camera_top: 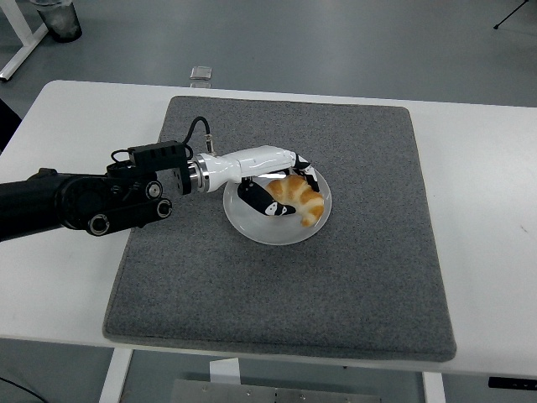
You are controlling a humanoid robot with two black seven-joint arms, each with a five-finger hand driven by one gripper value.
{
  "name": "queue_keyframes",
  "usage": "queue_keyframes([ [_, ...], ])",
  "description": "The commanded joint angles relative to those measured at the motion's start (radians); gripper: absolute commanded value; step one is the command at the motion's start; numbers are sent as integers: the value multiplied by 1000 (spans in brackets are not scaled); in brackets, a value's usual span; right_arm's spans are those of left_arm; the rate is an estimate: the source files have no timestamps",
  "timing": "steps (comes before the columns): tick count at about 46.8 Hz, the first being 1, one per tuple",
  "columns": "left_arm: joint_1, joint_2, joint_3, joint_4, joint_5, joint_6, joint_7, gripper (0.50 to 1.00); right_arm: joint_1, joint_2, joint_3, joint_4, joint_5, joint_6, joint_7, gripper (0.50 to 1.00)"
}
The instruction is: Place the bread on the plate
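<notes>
While the grey mat (277,277) covers most of the white table (487,218) from the near edge back, the white plate (256,227) sits approx. at the mat's centre. The bread (298,196), a croissant, is over the plate's far-right part, low, at or just above its surface; contact can't be told. The left hand (281,186), white w/ black fingers, is wrapped round the bread, thumb on the near side. Its black arm (75,201) enters from the left edge. Beyond the table's far edge, a small clear object (200,73) lies on the floor.

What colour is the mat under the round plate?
Dark grey felt mat, clearest in the head view.
</notes>
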Motion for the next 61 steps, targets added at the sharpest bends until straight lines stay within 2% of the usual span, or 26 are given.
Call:
queue_keyframes([
  [1, 3, 0, 2, 1, -1, 13, 0, 500, 0, 0, 0, 0, 0, 0, 0, 952],
  [55, 54, 31, -12, 36, -21, 57, -5, 500, 0, 0, 0, 0, 0, 0, 0, 952],
  [56, 54, 32, -12, 36, -24, 59, -5, 508, 0, 0, 0, 0, 0, 0, 0, 952],
  [58, 54, 32, -13, 36, -27, 67, -5, 561, 0, 0, 0, 0, 0, 1, 0, 952],
  [61, 54, 32, -17, 36, -30, 87, -5, 674, 0, 0, 0, 0, 0, 1, 0, 952],
])
